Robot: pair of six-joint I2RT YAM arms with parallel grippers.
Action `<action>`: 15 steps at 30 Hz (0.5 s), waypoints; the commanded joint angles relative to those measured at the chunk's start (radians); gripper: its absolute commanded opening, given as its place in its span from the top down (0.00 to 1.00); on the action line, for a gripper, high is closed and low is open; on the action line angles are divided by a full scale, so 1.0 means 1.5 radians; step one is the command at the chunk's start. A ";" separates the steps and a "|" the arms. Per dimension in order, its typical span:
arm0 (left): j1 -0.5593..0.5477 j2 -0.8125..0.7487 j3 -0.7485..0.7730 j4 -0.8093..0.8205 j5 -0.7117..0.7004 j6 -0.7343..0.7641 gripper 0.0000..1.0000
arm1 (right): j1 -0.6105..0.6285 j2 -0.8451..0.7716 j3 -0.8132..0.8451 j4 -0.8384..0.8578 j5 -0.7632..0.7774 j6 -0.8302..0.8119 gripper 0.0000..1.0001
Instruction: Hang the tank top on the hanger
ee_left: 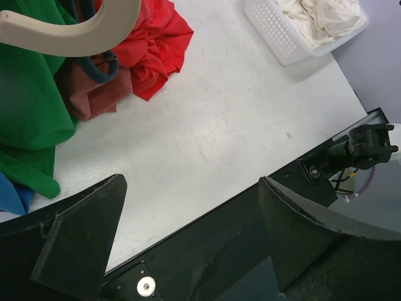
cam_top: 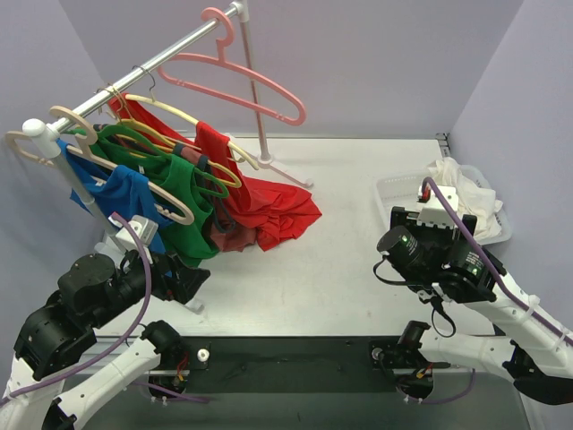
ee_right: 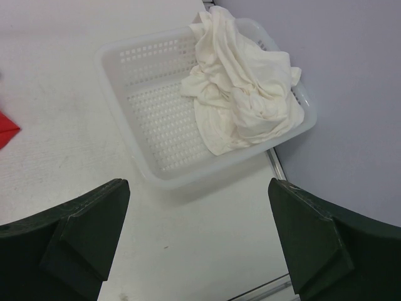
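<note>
Both jaws gape empty; tank top [ee_right: 244, 94] seemingly overhangs basket [ee_right: 144, 119] rim by table [ee_right: 56, 106] edge.

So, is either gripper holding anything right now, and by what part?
Nothing held. The left gripper and right gripper are both open and empty; the tank top lies in the white basket, untouched.

Tank top [ee_right: 244, 100] in basket [ee_right: 150, 125] at table [cam_top: 358, 269] right; hanger [cam_top: 221, 56] on rail [cam_top: 170, 49], rear left, apparently hooked.

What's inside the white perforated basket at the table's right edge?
The crumpled white tank top lies heaped in the right part of the basket, spilling over its rim. The left of the perforated floor is bare. Anything beneath the cloth is hidden.
</note>
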 commanded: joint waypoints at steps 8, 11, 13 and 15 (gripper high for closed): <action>-0.003 -0.010 -0.016 0.044 0.006 0.002 0.03 | -0.007 -0.043 -0.004 0.077 -0.065 -0.170 0.00; -0.003 -0.013 -0.030 0.052 0.008 0.001 0.03 | -0.050 -0.077 -0.037 0.167 -0.181 -0.261 0.00; -0.003 -0.015 -0.040 0.060 0.011 0.000 0.03 | -0.112 -0.085 -0.049 0.212 -0.246 -0.293 0.00; -0.004 -0.015 -0.051 0.073 0.014 -0.001 0.03 | -0.191 -0.075 -0.063 0.241 -0.310 -0.321 0.00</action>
